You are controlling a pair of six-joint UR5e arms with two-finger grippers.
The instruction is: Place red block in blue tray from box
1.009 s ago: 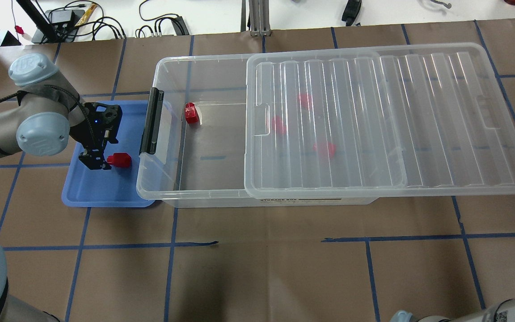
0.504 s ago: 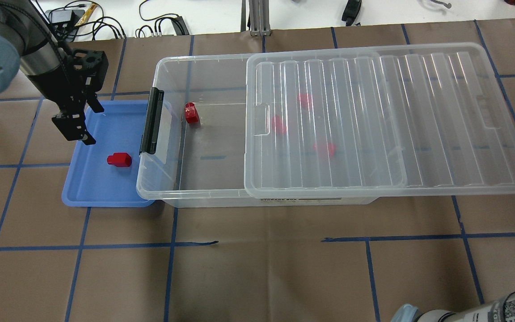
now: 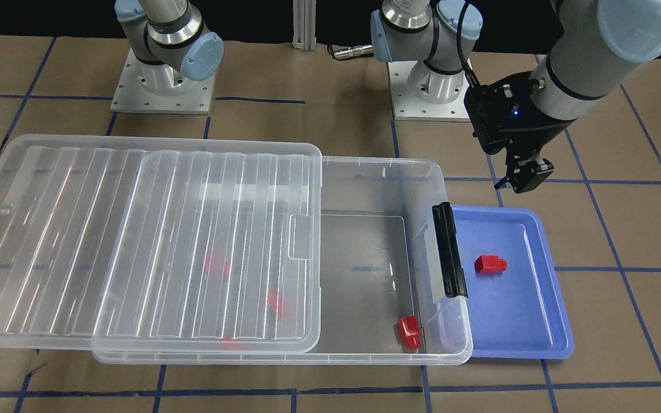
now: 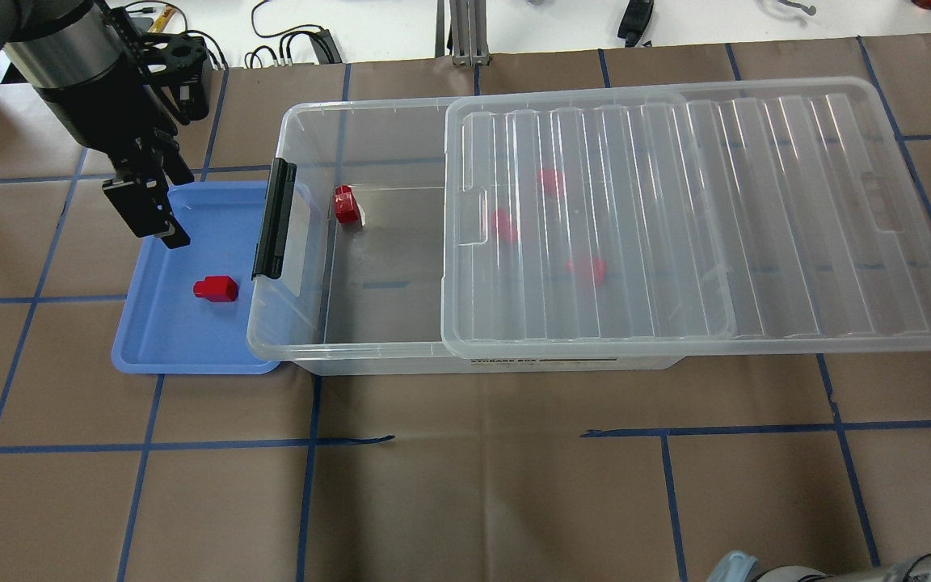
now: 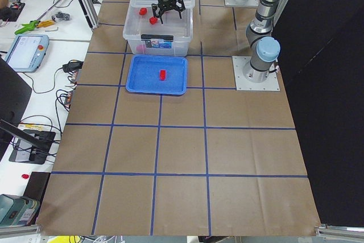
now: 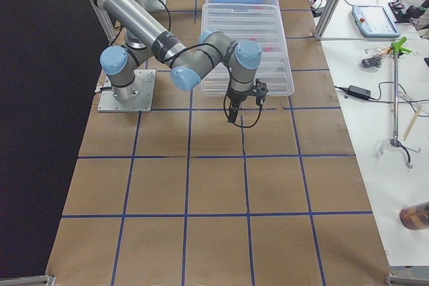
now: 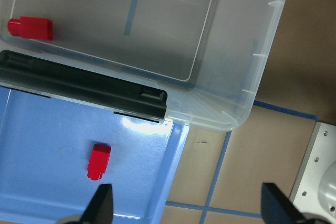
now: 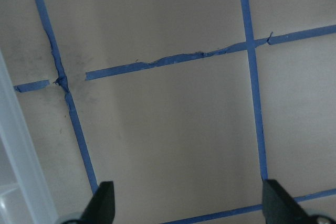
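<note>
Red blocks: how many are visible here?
5. One red block lies in the blue tray; a second block in the uncovered end of the box; three blurred blocks under the lid. Others may be hidden there.

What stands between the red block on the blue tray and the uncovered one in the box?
The black latch bar and clear end wall of the box, seen overhead.

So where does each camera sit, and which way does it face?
Front-facing: across the table, facing the robot's bases; left gripper near the blue tray.
Overhead: behind the robot, looking down; left arm.
Exterior left: table's left end, looking along; left arm.
Exterior right: opposite end; right gripper over bare table.
Left wrist: down on red block, box; fingertips.
Right wrist: down on table; fingertips.
Front-facing and overhead share blue tray, red block, box.
</note>
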